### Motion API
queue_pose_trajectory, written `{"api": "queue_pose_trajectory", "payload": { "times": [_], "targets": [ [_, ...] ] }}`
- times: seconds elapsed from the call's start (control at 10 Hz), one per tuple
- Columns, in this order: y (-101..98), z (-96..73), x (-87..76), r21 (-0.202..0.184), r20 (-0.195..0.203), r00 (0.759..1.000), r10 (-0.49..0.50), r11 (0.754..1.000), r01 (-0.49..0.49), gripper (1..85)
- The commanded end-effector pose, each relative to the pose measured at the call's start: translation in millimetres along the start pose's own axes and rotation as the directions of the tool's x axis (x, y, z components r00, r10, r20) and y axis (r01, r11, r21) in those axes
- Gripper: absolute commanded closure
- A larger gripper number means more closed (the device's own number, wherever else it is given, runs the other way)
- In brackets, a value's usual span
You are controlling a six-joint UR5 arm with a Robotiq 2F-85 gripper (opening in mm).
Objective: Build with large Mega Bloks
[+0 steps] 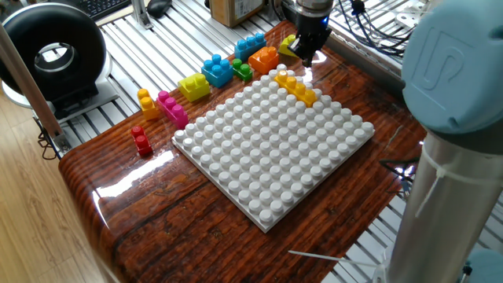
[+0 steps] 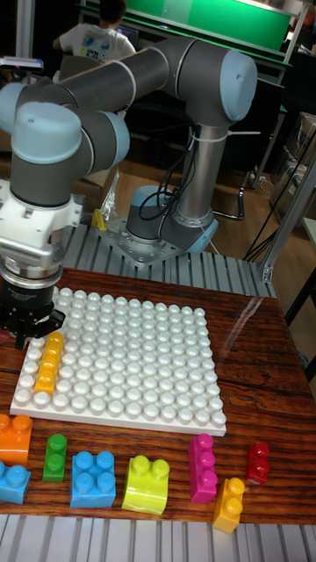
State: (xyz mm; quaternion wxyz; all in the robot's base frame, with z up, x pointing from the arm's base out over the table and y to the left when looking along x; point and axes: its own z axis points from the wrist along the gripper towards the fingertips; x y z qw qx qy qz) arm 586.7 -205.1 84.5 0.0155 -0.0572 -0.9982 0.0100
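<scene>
The UR5 arm's end effector (image 1: 305, 53) (image 2: 29, 338) hangs empty just above the corner of the white studded plate (image 1: 275, 149) (image 2: 140, 369), its fingers narrowly parted and gripping nothing. Directly beneath and just in front of it, a long orange-yellow brick (image 1: 295, 86) (image 2: 47, 362) sits pressed onto the plate's edge studs, apart from the fingertips. Beside the end effector, off the plate on the glossy wooden surface (image 1: 157, 204) (image 2: 254, 351), lie an orange brick (image 1: 263, 58) (image 2: 14, 437), a green brick (image 1: 241, 70) (image 2: 56, 457) and blue bricks (image 1: 217, 69) (image 2: 94, 479). Farther from it stand a yellow-green brick (image 1: 193, 86) (image 2: 147, 483), a pink brick (image 1: 172, 108) (image 2: 203, 467), a small orange-yellow brick (image 1: 147, 102) (image 2: 228, 504) and a red brick (image 1: 141, 141) (image 2: 258, 463).
</scene>
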Motion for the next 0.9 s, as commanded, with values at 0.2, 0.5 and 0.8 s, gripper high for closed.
{"api": "queue_pose_trajectory", "payload": {
  "times": [0.2, 0.5, 0.8],
  "targets": [
    [3.4, 0.0, -4.5, -0.046, -0.039, 0.993, 0.115, 0.992, -0.117, 84.7],
    [2.4, 5.8, -3.9, -0.029, -0.049, 0.993, 0.108, 0.994, -0.110, 84.7],
    [1.2, 9.6, -4.4, -0.040, -0.043, 0.995, 0.089, 0.995, -0.091, 84.7]
  ]
}}
